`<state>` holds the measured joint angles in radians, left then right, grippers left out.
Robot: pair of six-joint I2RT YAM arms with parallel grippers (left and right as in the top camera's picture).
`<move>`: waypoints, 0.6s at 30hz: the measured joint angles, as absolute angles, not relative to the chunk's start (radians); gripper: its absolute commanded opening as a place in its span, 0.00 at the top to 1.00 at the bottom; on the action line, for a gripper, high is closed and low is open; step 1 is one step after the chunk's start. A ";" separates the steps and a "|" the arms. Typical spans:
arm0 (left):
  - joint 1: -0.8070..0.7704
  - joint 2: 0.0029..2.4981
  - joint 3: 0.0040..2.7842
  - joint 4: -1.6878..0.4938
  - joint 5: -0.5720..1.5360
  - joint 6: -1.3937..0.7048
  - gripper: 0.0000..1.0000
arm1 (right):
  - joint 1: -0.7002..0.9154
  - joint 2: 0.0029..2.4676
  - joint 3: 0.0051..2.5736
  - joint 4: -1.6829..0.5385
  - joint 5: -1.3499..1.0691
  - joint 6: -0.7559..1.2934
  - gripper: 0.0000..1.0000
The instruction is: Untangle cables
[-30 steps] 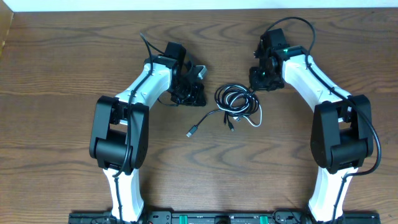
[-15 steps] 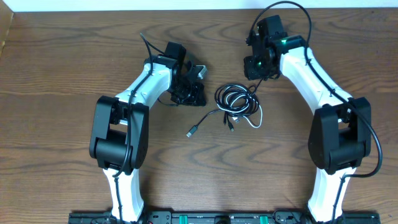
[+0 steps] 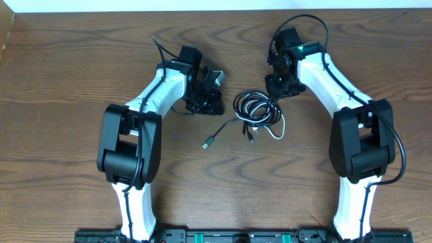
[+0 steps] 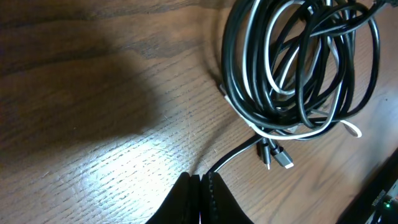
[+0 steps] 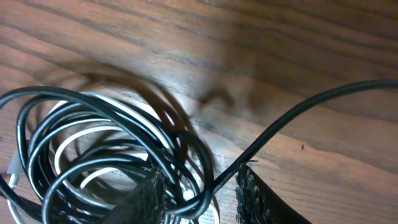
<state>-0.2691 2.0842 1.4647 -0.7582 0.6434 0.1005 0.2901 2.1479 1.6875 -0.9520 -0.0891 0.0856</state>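
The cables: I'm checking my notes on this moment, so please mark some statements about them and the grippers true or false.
1. The cables lie in one coiled bundle on the table. True.
2. Every cable is black. False: there is one white cable.
3. The left gripper is wide open. False: it is shut, with nothing seen in it.
4. The right gripper stands open at the bundle, a black strand passing between its fingers. True.

Black cables (image 3: 255,109), one white; brown wood-grain table (image 3: 67,67); plug (image 3: 206,144) seemingly silver.
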 measured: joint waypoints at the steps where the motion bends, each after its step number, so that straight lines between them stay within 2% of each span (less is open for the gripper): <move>1: -0.269 2.084 1.465 -0.758 0.643 0.101 0.92 | 0.290 2.148 1.686 -0.944 -0.089 0.086 0.65; 7: -0.269 2.084 1.465 -0.758 0.643 0.101 0.92 | 0.289 2.148 1.674 -0.860 -0.089 0.086 0.68; 18: -0.269 2.084 1.465 -0.758 0.643 0.101 0.92 | 0.289 2.148 1.634 -0.769 -0.089 0.085 0.66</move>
<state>-0.2691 2.0842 1.4647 -0.7582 0.6434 0.1005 0.2886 2.1479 1.6337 -0.7692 -0.0891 0.0849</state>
